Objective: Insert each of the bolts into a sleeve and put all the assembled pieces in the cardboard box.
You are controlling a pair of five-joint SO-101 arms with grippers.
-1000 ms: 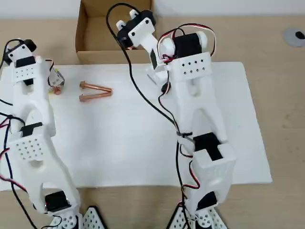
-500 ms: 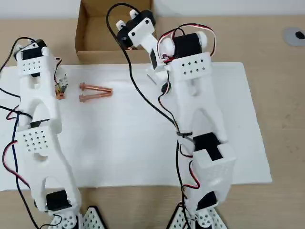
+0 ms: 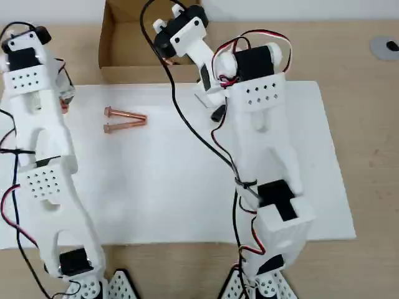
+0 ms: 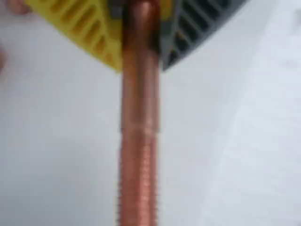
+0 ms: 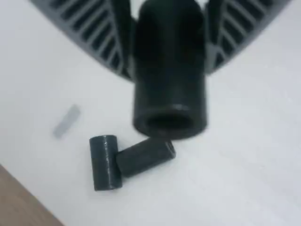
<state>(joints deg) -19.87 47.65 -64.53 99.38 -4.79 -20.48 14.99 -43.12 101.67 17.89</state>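
My left gripper (image 4: 139, 47) is shut on a copper bolt (image 4: 138, 141), whose threaded end sticks out past the yellow and grey fingers. In the high view this gripper (image 3: 64, 99) hangs at the far left edge of the white mat. Two more copper bolts (image 3: 124, 114) (image 3: 124, 126) lie side by side just to its right. My right gripper (image 5: 169, 61) is shut on a black sleeve (image 5: 169, 94), open end outward, just above two loose sleeves (image 5: 103, 162) (image 5: 146, 157) on the mat. From above, the right gripper (image 3: 214, 103) sits just in front of the cardboard box (image 3: 105, 43).
The white mat (image 3: 187, 187) covers most of the wooden table. The cardboard box stands open at the far edge, between the two arms. Cables loop from the right arm over the box and mat. A small round grey object (image 3: 385, 47) lies at the far right.
The left arm swung left and toward the far edge, carrying the bolt. The right arm shifted slightly to the right.
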